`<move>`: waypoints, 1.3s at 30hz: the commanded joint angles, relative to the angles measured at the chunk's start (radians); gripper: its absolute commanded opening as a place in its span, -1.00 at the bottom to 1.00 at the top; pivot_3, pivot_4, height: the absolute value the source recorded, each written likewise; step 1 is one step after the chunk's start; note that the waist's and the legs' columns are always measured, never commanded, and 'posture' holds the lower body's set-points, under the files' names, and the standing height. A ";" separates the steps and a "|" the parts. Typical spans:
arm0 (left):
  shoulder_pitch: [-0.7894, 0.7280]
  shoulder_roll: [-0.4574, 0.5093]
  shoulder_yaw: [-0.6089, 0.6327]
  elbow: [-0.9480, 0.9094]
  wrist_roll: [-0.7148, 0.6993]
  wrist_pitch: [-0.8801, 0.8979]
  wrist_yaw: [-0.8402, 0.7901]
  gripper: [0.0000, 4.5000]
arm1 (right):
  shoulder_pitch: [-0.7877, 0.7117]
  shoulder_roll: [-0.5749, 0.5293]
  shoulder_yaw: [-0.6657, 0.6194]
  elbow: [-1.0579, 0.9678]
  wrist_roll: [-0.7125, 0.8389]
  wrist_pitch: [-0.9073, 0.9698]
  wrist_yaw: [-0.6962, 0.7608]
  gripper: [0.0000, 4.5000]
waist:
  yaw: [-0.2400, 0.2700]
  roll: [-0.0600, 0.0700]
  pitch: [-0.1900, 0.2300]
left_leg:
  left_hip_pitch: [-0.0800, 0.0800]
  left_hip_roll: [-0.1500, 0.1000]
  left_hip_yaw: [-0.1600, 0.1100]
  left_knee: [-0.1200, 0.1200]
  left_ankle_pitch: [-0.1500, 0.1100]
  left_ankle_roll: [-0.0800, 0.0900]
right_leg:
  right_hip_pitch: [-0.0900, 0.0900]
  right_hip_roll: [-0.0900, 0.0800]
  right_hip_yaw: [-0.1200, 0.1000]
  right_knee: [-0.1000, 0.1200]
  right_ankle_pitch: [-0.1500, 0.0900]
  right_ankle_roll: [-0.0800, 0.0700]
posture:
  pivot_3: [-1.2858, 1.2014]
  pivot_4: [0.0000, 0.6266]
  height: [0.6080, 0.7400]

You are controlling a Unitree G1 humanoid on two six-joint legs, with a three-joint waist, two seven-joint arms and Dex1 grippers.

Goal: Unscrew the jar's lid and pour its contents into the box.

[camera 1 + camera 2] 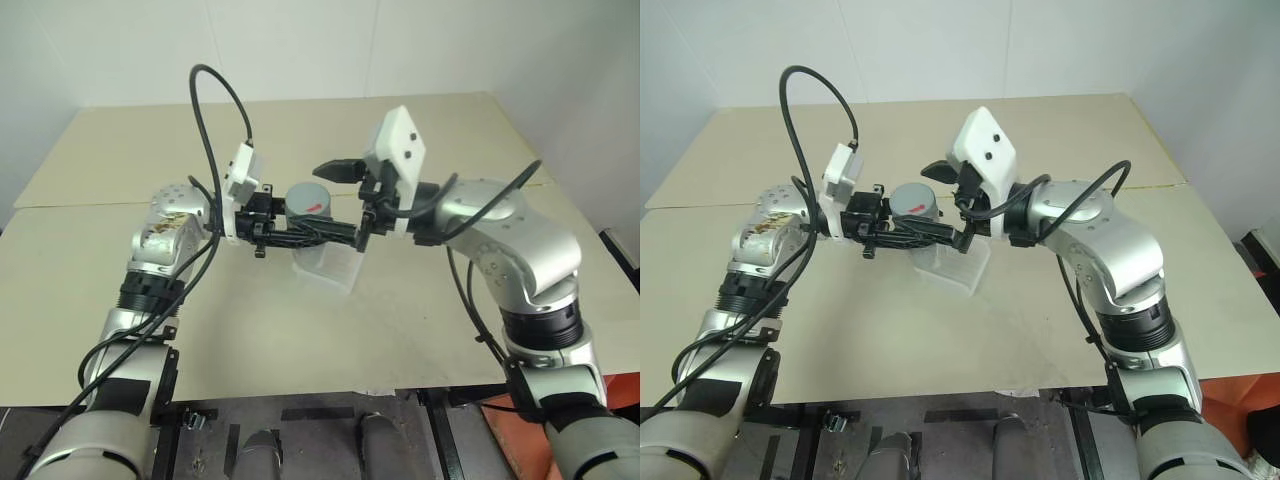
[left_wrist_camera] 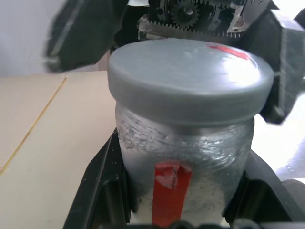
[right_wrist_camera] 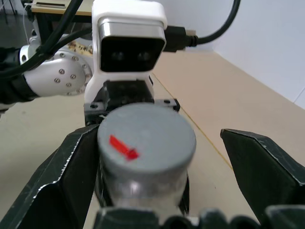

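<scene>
Midair, capped jar (image 2: 183,162) in left end effector (image 1: 300,232), right end effector (image 3: 157,167) agape.

Beige table (image 1: 420,290) — bearing one box (image 1: 325,265) (translucent).

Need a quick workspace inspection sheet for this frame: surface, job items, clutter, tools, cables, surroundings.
Surface: beige table, seam line across it.
Job's things: jar upright, lid on, red mark on top; box on the table under the jar; contents not discernible.
Clutter: nothing seen.
Tools: left tool shut on the jar's body; right tool open, fingers either side of the lid, not gripping.
Cables: black cable loops above the left wrist; another at the right arm.
Surroundings: white walls.
</scene>
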 commanded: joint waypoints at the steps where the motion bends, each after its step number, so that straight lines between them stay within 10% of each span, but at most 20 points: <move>1: 0.006 0.025 0.025 -0.047 -0.018 -0.015 -0.030 -0.14 | 0.010 -0.063 -0.123 0.062 -0.019 -0.043 -0.005 0.99 | 0.000 0.000 0.000 | 0.000 0.000 0.000 0.000 0.000 0.000 | 0.000 0.000 0.000 0.000 0.000 0.000 | 0.03 -0.52 1.00; 39: 0.031 -0.011 0.028 -0.080 -0.007 -0.011 0.013 -0.14 | -0.102 0.103 0.008 0.100 0.011 0.018 -0.012 0.99 | 0.000 0.000 0.000 | 0.000 0.000 0.000 0.000 0.000 0.000 | 0.000 0.000 0.000 0.002 0.000 0.000 | 0.03 -0.52 1.00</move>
